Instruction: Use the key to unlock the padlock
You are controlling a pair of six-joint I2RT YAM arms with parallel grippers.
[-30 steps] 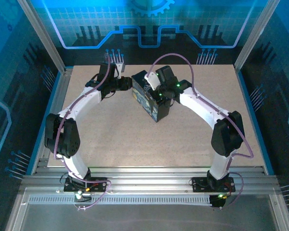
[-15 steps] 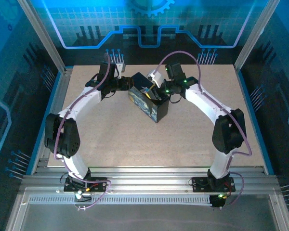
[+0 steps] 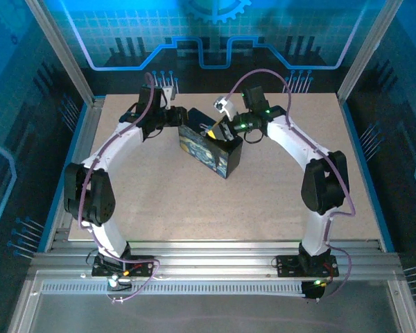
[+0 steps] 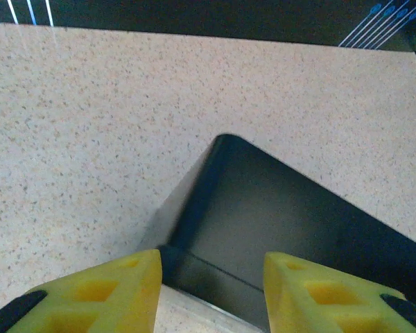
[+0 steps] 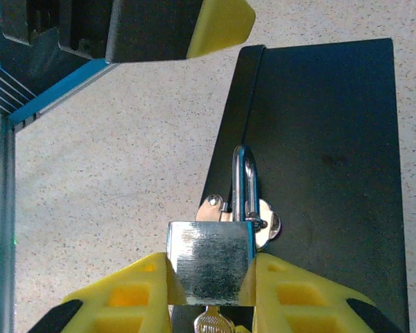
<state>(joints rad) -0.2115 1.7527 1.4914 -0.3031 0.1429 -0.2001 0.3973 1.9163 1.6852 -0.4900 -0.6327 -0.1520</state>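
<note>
Overhead, 2 wrists close, seemingly sharing box [image 3: 206,154]

Shows brushed, faintly scratched silvery metal on the padlock [image 5: 209,262] body, with mirror-glossy chrome on its shackle [image 5: 244,182]. Reads as dull, ridged metal at the key [image 5: 213,325]. Looks smooth, matt black on the box [image 5: 319,139] side. Appears as matt yellow plastic on the fingers [image 5: 132,302] of the right gripper [image 5: 211,267]. Looks grainy, speckled and matt across the bench [image 5: 111,173].
</note>
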